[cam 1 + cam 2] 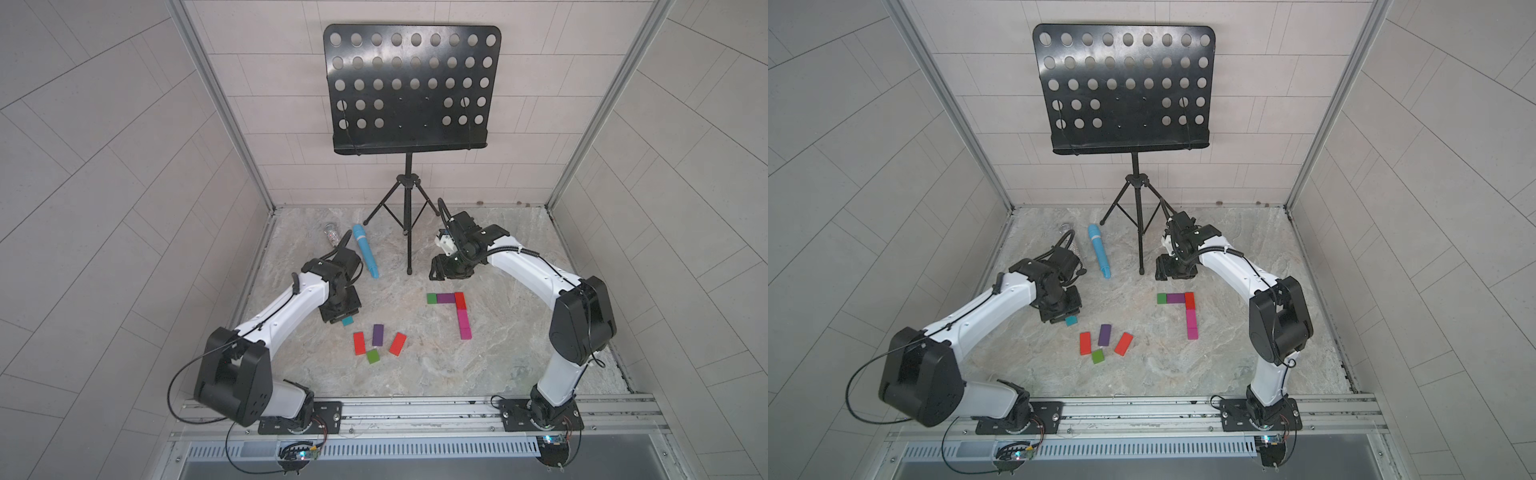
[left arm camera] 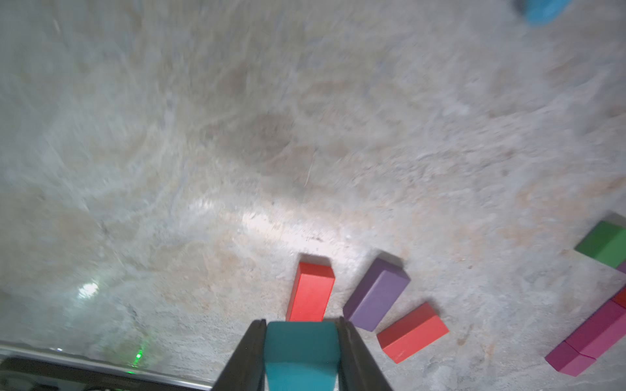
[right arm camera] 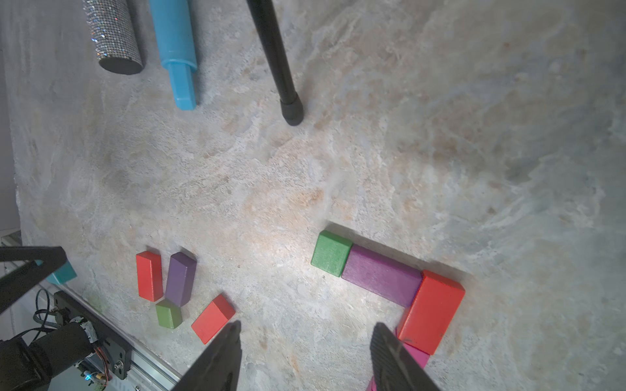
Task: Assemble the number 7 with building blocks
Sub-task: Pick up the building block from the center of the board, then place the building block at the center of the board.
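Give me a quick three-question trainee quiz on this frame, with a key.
1. True or false: the left gripper is shut on the teal block.
2. Which block ends the top bar of the seven, farthest from its corner? A. red rectangle B. green square C. magenta square
3. How many blocks lie loose, neither in the seven nor gripped?
Key: 1 true; 2 B; 3 four: the loose red blocks, loose purple block, loose green block.

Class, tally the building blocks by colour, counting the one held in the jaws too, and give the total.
Red blocks: 3
Purple blocks: 2
Green blocks: 2
Magenta blocks: 2
Teal block: 1
Total: 10
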{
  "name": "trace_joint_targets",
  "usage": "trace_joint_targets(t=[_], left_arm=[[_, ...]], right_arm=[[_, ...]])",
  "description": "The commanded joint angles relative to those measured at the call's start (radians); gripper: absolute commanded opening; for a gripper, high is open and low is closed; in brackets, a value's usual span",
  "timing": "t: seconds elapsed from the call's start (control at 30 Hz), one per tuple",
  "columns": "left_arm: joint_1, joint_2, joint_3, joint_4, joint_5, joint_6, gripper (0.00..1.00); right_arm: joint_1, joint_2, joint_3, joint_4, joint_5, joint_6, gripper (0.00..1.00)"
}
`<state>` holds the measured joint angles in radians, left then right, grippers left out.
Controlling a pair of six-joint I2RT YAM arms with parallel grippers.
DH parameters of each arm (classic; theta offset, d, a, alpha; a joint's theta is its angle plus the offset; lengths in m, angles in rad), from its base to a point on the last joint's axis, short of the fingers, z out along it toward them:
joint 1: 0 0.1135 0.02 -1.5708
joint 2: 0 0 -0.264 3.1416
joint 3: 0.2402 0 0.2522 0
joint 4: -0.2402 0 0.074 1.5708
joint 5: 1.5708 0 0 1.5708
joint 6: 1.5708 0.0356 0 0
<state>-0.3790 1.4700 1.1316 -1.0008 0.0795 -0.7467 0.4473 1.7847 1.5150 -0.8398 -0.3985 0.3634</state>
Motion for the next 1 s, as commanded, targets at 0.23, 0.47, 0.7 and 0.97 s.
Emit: trace_joint_targets(t=[0.23,0.47,0.7,0.97], left_arm=[[0.006,0.349,0.317,-0.056,0.035,0.469,0.28],[0.01,0.449,0.344,-0.02,0.078,0.528,0.28],[0.049,0.53,0.37,-0.003,0.106,0.501,0.27],[0.058,0.581,0.39,-0.009,0.138,0.491,0.27]], right_arm=[[0.037,0.074,0.046,-0.033,0.034,-0.003,0.63],[0.07,0.101,0.054,-0.027,0.067,0.047,0.63],[0.086,0.119,0.075,-0.028,0.092,0.105,0.63],[0.089,0.116,0.072,-0.032,0.12,0.143,0.62]])
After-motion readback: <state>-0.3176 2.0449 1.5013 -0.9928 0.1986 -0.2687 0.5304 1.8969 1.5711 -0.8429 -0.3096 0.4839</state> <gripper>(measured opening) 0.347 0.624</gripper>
